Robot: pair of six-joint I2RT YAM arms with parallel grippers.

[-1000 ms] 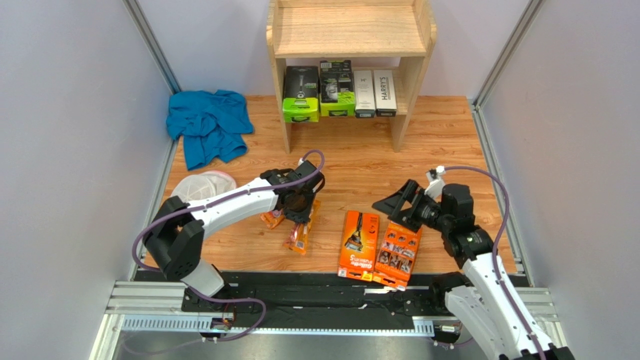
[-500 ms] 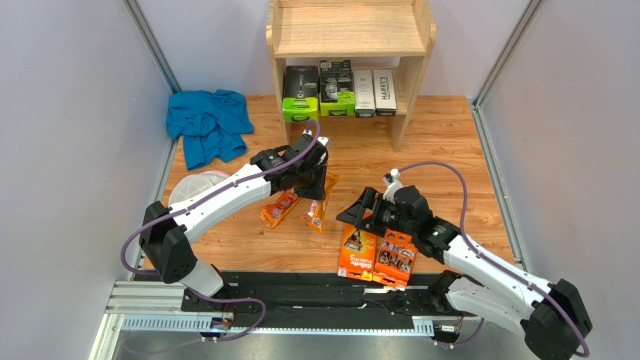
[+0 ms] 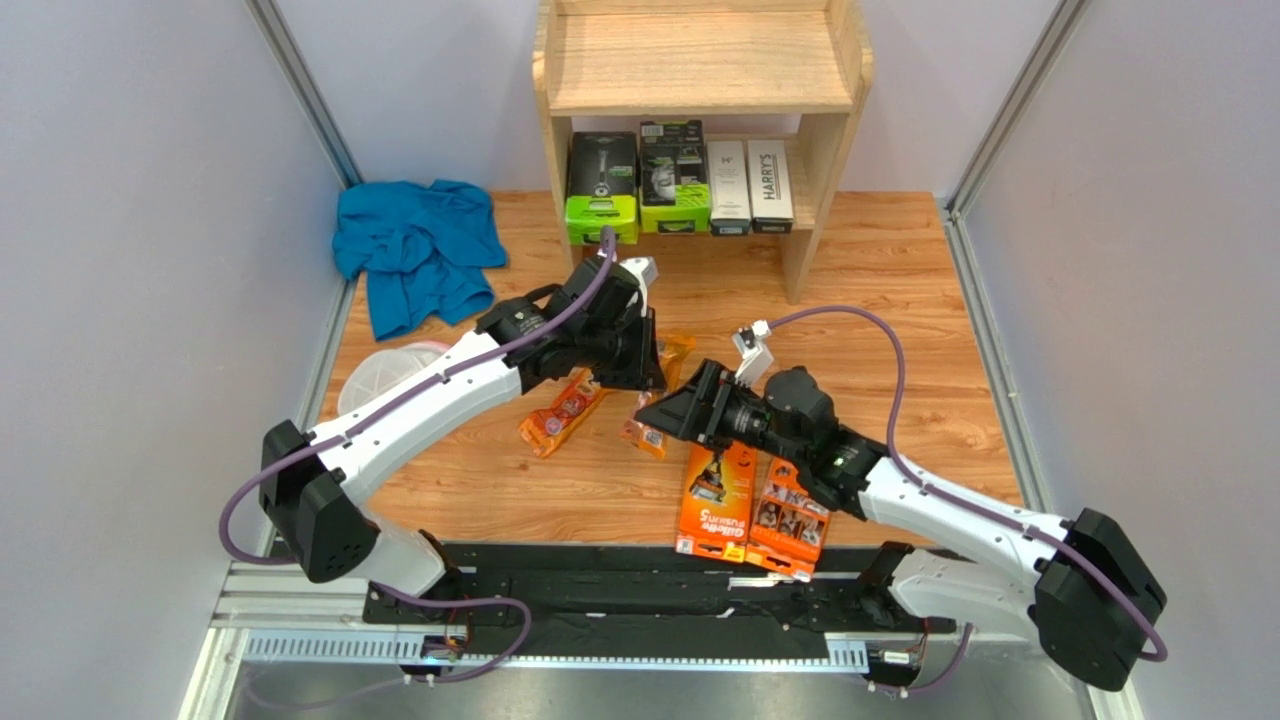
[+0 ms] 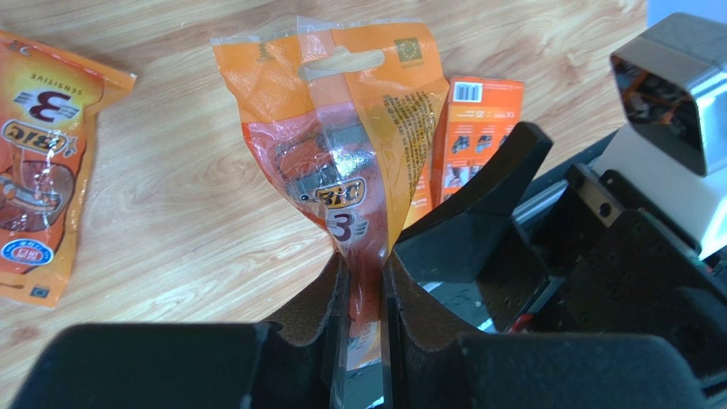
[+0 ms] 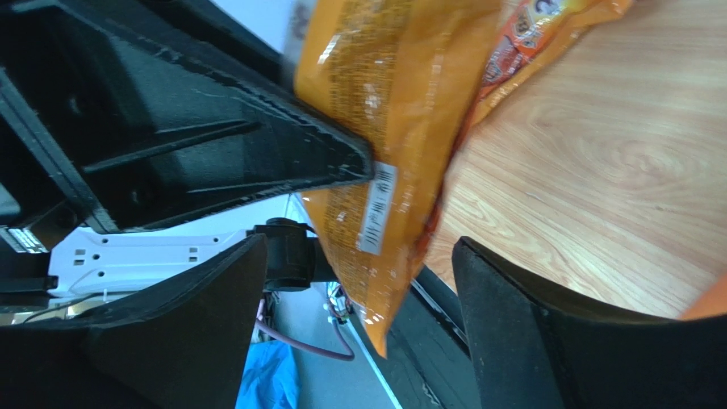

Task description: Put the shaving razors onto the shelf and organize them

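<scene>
My left gripper (image 3: 643,365) is shut on the lower end of a narrow orange blister pack (image 3: 663,402) and holds it off the floor; the left wrist view shows the pack (image 4: 341,145) pinched between the fingers (image 4: 365,271). My right gripper (image 3: 684,416) is open, its jaws on either side of the same pack (image 5: 384,145) without touching it (image 5: 358,251). A second blister pack (image 3: 558,419) lies on the floor. Two flat orange boxes (image 3: 718,492) (image 3: 795,510) lie near the front. Two long white boxes (image 3: 729,183) (image 3: 769,183) stand on the lower tier of the wooden shelf (image 3: 699,63).
Two green and black boxes (image 3: 601,188) (image 3: 675,177) fill the left of the lower tier. A blue cloth (image 3: 421,248) lies at the left wall. White mesh discs (image 3: 394,375) sit under the left arm. Grey walls close both sides.
My left gripper lifted the blister pack and carried it right and farther back. My right arm swung left from the flat boxes until its open jaws straddle the pack.
</scene>
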